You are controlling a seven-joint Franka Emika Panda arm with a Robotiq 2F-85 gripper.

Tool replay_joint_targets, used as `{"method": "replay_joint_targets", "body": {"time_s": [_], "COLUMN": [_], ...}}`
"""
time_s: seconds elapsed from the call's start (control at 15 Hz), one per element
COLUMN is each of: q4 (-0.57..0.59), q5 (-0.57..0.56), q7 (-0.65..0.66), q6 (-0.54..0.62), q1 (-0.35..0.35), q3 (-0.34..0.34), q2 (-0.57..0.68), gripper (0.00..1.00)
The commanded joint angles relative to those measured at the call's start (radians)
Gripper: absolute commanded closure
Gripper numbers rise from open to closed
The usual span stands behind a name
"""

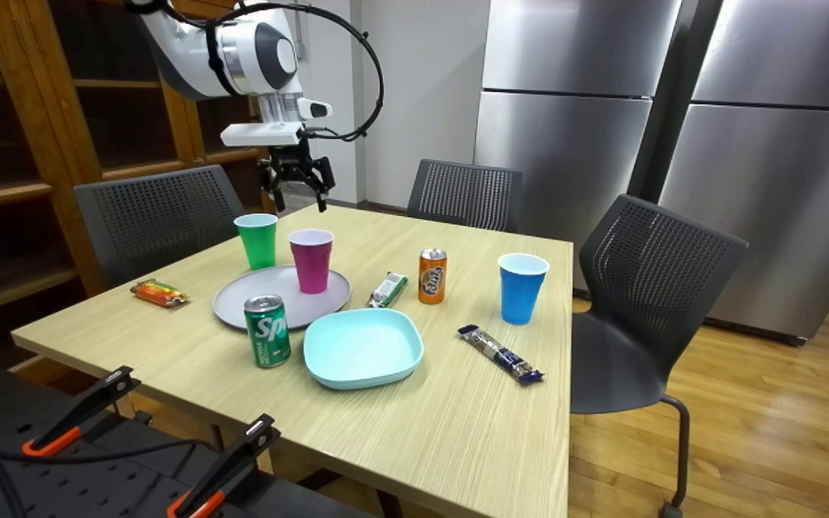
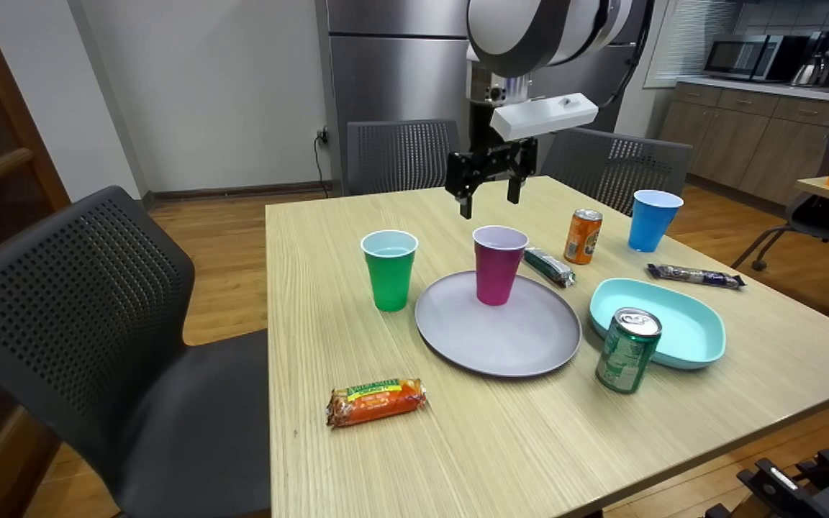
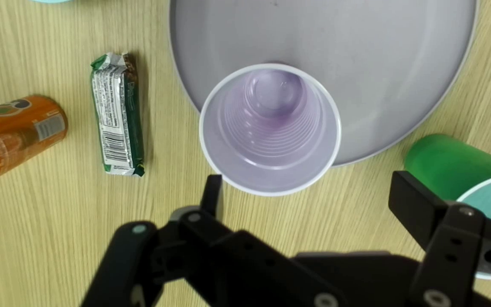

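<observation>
My gripper (image 3: 307, 181) hangs above the table with its jaws wide apart and nothing between them. In both exterior views it (image 1: 301, 207) (image 2: 489, 207) is higher than the cups. Nearest below is a magenta cup (image 2: 499, 270) with a pale inside, upright on a round grey plate (image 2: 458, 345) near its rim. From the wrist, the left fingertip overlaps that cup's rim, though a gap in height separates them. A green cup (image 2: 390, 277) stands upright on the table beside the plate; the right finger (image 3: 416, 204) partly hides it in the wrist view.
Around the plate are a green-wrapped bar (image 1: 388, 289), an orange can (image 1: 432, 277), a blue cup (image 1: 521, 288), a dark-wrapped bar (image 1: 499, 352), a turquoise dish (image 1: 363, 349), a green can (image 1: 268, 331) and an orange-wrapped bar (image 2: 377, 401). Chairs (image 2: 91, 309) stand against the table's sides.
</observation>
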Motion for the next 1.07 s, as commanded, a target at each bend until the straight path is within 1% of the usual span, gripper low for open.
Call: {"method": "replay_joint_targets", "body": {"time_s": [0.0,0.87,0.93,1.0], "q4": [0.002,0.002,0.008,0.015], "q5": [-0.005,-0.005,-0.018,-0.004], "q7": [0.003,0.003,0.043,0.06], "q6": [-0.002,-0.002,-0.022,-0.037], "q1": [-0.007,-0.007,0.013,0.018], "q3": [0.008,0.008,-0.003,0.003], "q2": [0.0,0.0,-0.003,-0.005], "gripper": [0.0,0.0,0.0,0.0]}}
